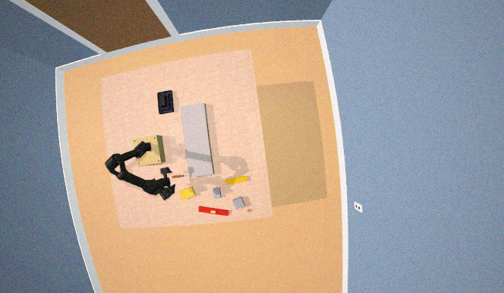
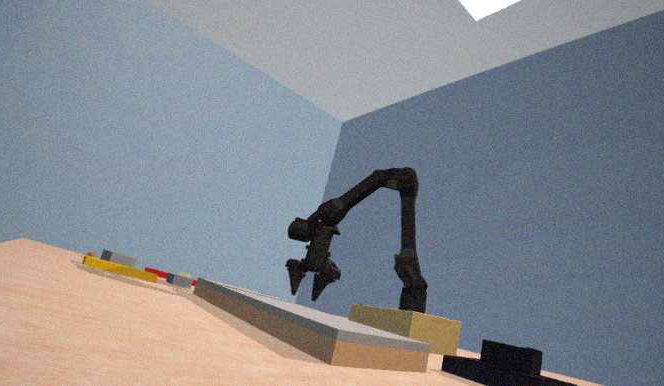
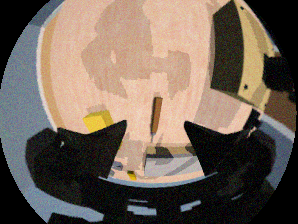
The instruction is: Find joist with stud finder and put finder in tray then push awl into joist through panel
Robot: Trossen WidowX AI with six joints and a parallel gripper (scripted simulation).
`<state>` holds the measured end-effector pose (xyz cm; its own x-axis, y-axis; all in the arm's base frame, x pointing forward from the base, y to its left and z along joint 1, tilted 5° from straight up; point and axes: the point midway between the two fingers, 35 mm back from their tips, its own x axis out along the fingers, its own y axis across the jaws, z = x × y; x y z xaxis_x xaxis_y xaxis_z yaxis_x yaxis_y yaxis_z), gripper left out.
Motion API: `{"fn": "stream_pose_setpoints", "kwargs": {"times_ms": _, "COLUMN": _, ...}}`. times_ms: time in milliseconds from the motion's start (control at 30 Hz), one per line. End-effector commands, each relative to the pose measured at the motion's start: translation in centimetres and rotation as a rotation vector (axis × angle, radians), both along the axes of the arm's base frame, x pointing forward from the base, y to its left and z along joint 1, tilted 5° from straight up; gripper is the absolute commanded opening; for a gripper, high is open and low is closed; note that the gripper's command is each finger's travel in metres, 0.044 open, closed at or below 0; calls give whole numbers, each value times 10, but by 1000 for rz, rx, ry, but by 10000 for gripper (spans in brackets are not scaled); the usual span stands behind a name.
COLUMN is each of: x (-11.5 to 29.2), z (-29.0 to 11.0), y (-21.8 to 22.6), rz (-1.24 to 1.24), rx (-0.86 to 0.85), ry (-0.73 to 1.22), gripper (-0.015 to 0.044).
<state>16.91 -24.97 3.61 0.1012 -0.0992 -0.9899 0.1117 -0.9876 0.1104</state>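
Observation:
My gripper (image 1: 168,183) (image 2: 305,292) (image 3: 156,123) is open and empty. It hangs above the floor mat, just off the near end of the grey floor panel (image 1: 200,138) (image 2: 299,316). The awl (image 1: 178,176) (image 3: 157,113), a thin brown tool, lies flat on the mat below and between my fingers in the wrist view. In the exterior view the awl is hidden behind the panel. The black stud finder (image 1: 167,102) (image 2: 511,356) rests in the black tray (image 1: 159,94) (image 2: 464,369) beside the panel's far end.
The arm stands on an olive block (image 1: 152,155) (image 2: 414,324) (image 3: 256,63) beside the panel. Past the awl lie a yellow block (image 1: 187,193) (image 3: 99,121), a yellow bar (image 1: 236,180) (image 2: 120,269), two grey blocks (image 1: 217,192) (image 1: 238,202) and a red level (image 1: 213,210).

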Motion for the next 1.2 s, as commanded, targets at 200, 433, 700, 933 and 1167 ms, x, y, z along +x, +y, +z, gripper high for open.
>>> {"fn": "stream_pose_setpoints", "kwargs": {"times_ms": 200, "x": -7, "z": 1, "y": 0, "rz": -64, "rx": 6, "ry": -6, "gripper": 440}}
{"fn": "stream_pose_setpoints", "kwargs": {"times_ms": 433, "x": -12, "z": 0, "y": 3, "rz": -64, "rx": 6, "ry": -6, "gripper": 440}}
{"fn": "stream_pose_setpoints", "kwargs": {"times_ms": 700, "x": -11, "z": -12, "y": 1, "rz": -64, "rx": 6, "ry": -6, "gripper": 440}}
{"fn": "stream_pose_setpoints", "kwargs": {"times_ms": 933, "x": -10, "z": -23, "y": 0, "rz": -64, "rx": 6, "ry": -6, "gripper": 440}}
{"fn": "stream_pose_setpoints", "kwargs": {"times_ms": 1167, "x": -10, "z": -35, "y": -1, "rz": -64, "rx": 6, "ry": -6, "gripper": 440}}
